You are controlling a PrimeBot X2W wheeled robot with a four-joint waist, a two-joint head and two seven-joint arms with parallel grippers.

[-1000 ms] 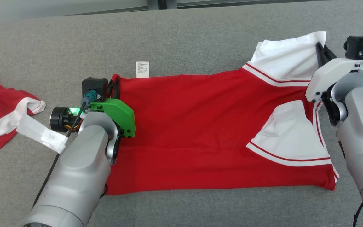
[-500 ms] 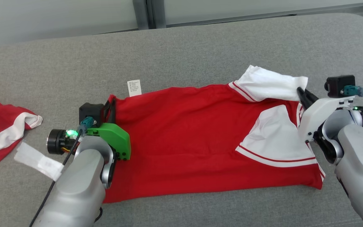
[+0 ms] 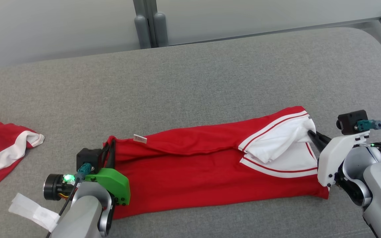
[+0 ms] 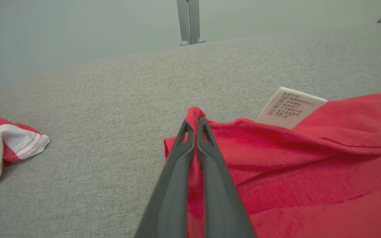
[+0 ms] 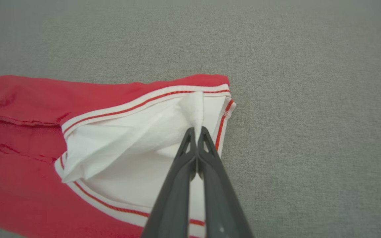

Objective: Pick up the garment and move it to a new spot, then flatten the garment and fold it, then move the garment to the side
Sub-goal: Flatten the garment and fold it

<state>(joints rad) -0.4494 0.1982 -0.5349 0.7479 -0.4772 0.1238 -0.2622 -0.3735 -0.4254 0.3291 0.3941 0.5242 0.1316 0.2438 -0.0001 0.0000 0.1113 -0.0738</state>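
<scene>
"Where's the red garment (image 3: 193, 168)?"

"Stretched left to right across the grey padded surface (image 3: 190, 79), on the robot's side of it. The far long edge is folded over onto the rest, so it makes a narrow band. A white care label (image 3: 140, 139) sits on top near the left end."

"And the claws?"

"Both pinched tight on cloth. The left gripper (image 4: 195, 123) has its fingers together on a red corner at the left end. The right gripper (image 5: 197, 131) is clamped on a peak of the white sleeve (image 3: 276, 145) at the right end."

"Anything else?"

"Another red and white garment (image 3: 2, 145), well apart on the left."
</scene>
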